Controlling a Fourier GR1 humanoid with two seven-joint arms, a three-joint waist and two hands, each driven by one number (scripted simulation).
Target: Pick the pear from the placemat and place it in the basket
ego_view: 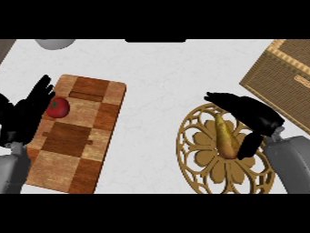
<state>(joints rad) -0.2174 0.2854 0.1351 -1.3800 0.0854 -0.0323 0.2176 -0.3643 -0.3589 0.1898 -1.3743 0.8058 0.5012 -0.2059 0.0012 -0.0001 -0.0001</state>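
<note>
Pear [226, 135] lies on the round gold openwork placemat [196, 161] at the near right of the white counter [157, 73], its narrow end pointing away from the robot. The right hand [254, 114] hangs over the mat's right side with fingers stretched toward the pear's tip and the thumb reaching down beside its broad end; the hand is spread wide, and whether it touches the fruit is hard to tell from this angle. At the near left, the left hand [19, 113] shows open, fingers up, at the edge of a checkered wooden cutting board [77, 136]. A red tomato [58, 107] sits on that board just beside the fingers. Farther right stands the wicker basket [295, 77], apart from the mat.
</note>
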